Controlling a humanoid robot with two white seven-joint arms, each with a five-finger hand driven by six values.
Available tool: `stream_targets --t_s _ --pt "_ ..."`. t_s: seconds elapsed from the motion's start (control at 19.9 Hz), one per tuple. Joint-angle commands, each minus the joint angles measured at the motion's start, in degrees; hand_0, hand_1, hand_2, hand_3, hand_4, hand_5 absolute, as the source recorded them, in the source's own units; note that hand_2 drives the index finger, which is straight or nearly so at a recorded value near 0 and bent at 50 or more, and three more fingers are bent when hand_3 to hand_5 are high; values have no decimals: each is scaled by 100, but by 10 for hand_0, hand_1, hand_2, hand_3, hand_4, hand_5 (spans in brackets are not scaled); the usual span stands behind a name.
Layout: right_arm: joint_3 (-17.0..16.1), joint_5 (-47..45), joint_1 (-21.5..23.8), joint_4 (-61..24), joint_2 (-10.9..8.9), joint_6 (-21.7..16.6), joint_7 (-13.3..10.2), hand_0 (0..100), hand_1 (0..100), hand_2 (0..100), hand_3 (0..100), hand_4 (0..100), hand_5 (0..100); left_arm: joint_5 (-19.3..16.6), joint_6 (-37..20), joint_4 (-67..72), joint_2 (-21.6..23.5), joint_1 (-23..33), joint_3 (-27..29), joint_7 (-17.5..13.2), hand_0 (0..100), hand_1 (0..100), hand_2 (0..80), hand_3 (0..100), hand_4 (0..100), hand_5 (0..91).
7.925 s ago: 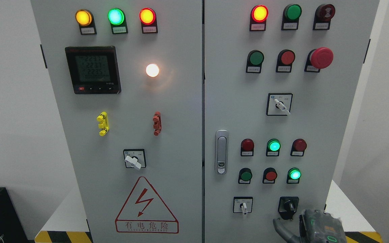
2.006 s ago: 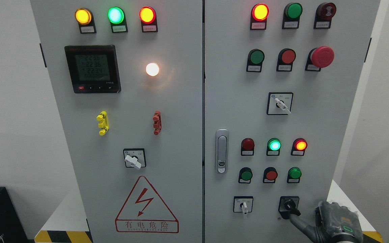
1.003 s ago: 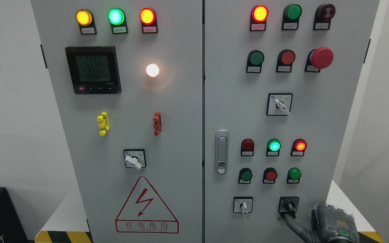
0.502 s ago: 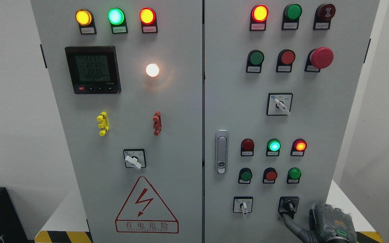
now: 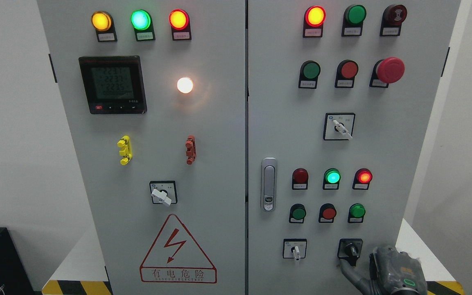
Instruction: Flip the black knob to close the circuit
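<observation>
Partly cropped right hand (image 5: 391,272), finger (image 5: 348,270) beneath black knob (image 5: 351,248)

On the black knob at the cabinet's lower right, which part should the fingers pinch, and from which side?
Probably the raised bar across the black knob, pinched on its two flat sides. It juts out of the door face, so come straight at the panel from the front. The right hand sits just below and right of it.

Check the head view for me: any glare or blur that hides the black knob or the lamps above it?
Head view: sharp and evenly lit; the black knob reads clearly, with the right robot hand just below it. The white lamp blooms, washing a warm halo onto the left door. The meter digits are faint. Cabinet edges lean inward toward the bottom.
</observation>
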Motion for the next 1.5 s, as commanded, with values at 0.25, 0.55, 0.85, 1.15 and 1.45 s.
stream_targets --t_s 0.25,0.55,0.85,1.15,1.45 --pt "67 -3 319 -473 -11 -52 -4 115 91 898 1000 885 889 0 2 0 0 114 0 1 120 556 0 0 0 0" --pt "32 -642 609 -912 -29 -131 -179 125 85 853 1000 859 861 0 2 0 0 114 0 1 120 556 0 0 0 0" --pt "-73 -1873 987 -1431 -169 -122 -487 118 82 710 971 790 728 0 2 0 0 114 0 1 120 556 0 0 0 0" --pt "-275 -3427 1347 -1879 -161 -201 -776 104 91 519 813 662 539 0 2 0 0 114 0 1 120 556 0 0 0 0" --pt "-838 -4641 1892 -1915 -81 -1079 -1094 98 79 325 536 449 318 0 -7 0 0 114 0 1 120 556 0 0 0 0"
